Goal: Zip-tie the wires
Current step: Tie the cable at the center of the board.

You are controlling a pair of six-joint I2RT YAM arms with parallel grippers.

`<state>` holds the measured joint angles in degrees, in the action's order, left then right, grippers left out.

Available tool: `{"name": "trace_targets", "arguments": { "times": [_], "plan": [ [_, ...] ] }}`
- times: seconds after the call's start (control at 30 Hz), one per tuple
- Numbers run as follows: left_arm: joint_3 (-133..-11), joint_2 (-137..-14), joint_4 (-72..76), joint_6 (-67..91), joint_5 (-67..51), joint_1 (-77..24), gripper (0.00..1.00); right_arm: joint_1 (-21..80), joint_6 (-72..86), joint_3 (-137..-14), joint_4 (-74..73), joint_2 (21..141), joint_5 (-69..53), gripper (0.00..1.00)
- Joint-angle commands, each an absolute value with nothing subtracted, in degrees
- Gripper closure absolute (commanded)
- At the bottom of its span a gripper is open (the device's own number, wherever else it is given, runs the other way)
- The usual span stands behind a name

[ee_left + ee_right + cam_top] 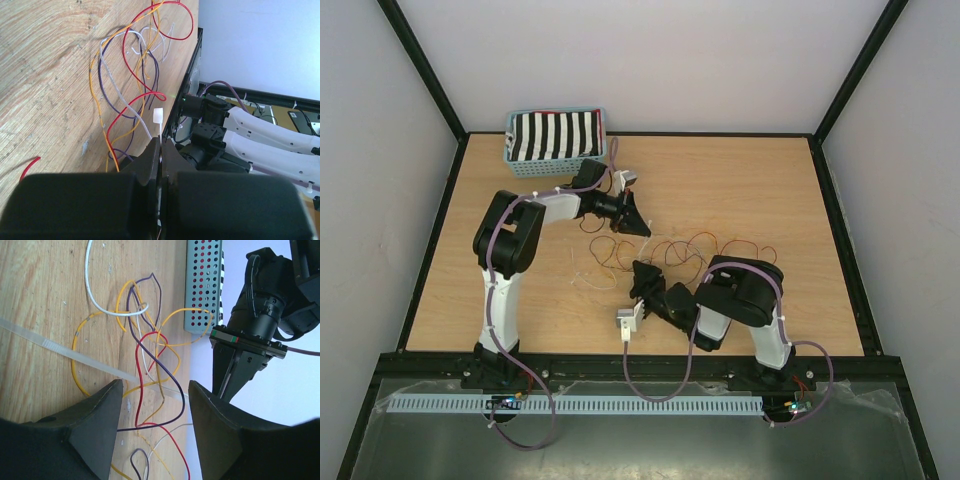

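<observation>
Right end effector (155, 388), nearest the arm bases: fingers spread well apart, gripping nothing, low over the table (740, 190). A translucent strap (65, 351) lies flat on the wood below it, running diagonally toward the gap between the fingers. Can't tell if it belongs to the held tie.

The wires (692, 247) are mid-table, just beyond and right of that end effector: loose tangle of red, orange, dark and white loops, unbundled, lying flat.

Left end effector (161, 145), just beyond the tangle's left half: fingers fully closed, pinching a white zip tie (158, 117) whose square head sticks out past the tips.

Far left edge: blue perforated basket (555, 166) holding black-and-white striped cloth (555, 135), well apart from the wires.
</observation>
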<state>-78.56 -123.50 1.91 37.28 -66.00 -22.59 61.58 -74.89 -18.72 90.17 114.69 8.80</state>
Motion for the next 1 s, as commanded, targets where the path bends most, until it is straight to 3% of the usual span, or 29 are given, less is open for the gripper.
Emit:
{"name": "trace_targets", "arguments": {
  "times": [0.0, 0.97],
  "plan": [
    [-78.1, -119.9, 1.6, 36.6, -66.9, -22.8, 1.0, 61.0, -75.2, -17.9, 91.9, 112.9, 9.5, 0.34],
    [-78.3, -120.0, 1.5, 36.9, -66.8, -22.9, 1.0, 63.1, -75.0, -19.8, 94.4, 116.3, 8.3, 0.34]
  ]
}}
